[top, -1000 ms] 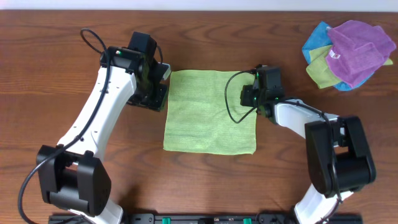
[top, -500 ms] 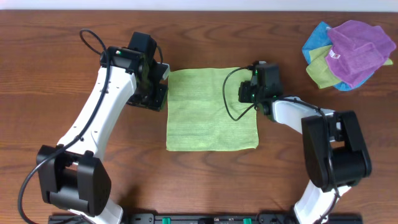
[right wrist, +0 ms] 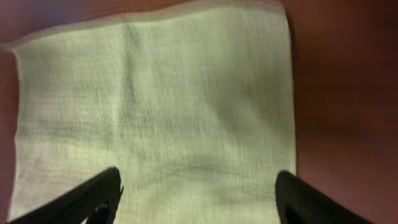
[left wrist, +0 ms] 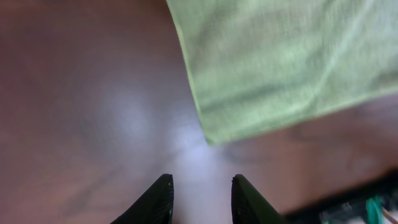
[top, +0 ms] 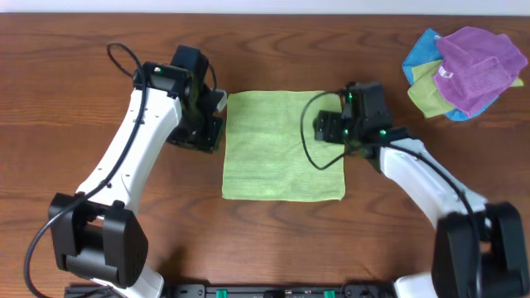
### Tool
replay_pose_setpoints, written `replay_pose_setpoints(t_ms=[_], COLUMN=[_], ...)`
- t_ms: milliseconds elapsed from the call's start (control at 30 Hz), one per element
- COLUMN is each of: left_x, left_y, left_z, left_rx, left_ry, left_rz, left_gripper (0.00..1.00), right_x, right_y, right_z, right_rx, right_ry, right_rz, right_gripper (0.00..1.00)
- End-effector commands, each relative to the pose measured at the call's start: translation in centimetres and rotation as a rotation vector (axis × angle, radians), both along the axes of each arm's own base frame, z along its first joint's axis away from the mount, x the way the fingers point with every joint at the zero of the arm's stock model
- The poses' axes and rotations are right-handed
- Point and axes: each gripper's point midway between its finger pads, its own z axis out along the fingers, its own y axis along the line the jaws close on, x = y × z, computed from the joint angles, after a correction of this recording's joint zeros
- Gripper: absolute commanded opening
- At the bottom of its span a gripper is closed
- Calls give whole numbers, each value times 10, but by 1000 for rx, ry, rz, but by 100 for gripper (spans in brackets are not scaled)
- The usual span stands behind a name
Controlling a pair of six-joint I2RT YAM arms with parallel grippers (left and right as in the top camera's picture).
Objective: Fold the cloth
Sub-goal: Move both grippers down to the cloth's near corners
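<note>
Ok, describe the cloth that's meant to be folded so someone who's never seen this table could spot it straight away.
Start at the wooden table and look to its middle. The cloth lies there flat, a lime-green square on its own. The only other green cloth is crumpled in the pile at the far right corner, under a purple cloth.

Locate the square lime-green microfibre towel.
Overhead view: the lime-green towel lies centred on the table, left gripper beside its left edge, right gripper over its right edge.
</note>
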Motion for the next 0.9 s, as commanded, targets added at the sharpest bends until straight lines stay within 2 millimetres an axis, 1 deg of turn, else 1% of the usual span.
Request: replay_pose_setpoints(t_ms=[0,100,167,233,267,367,433,533,600,633,667,733,767,800,867], left_x=[-18,-35,-47,-63,-71,-97,-109,-116,-118,-120,-123,-124,-123,-119,-109], left_y=[0,3,2,2,3,9,9,5,6,6,7,7,7,8,5], left_z=[0,-5,-9,-10,-9,-1,3,0,-11,-20,-33,-57,-65,-74,-86], left_rx=[-9,-3,-15,-35,-42,-54,-95,-160,-183,-192,-199,-209,-213,-215,-239], left_ry=[70,137,163,188,191,141,64,-59,-124,-139,-143,-144,-147,-159,-194], left_rz=[-46,-61,-80,-79,-78,-73,-51,15,71,110,153,215,237,265,319], left_gripper=[28,27,27,24,24,24,30,45,49,50,50,51,50,50,50], right_x=[-28,-64,-81,-92,-95,-102,-113,-136,-152,-158,-163,-164,-163,-162,-158], right_y=[-3,-9,-9,-10,-11,-13,-16,-21,-19,-16,-11,-7,-7,-5,0], right_z=[12,16,22,32,38,56,60,47,33,27,24,20,19,19,20], right_rx=[29,17,29,34,36,35,30,29,63,97,147,195,208,221,254], right_ry=[83,189,229,232,219,165,145,159,172,169,156,117,97,69,16], right_rz=[-72,-65,-49,-46,-45,-13,4,11,17,17,21,5,0,8,35], right_gripper=[82,85,86,86,86,87,88,89,88,88,88,88,88,88,88])
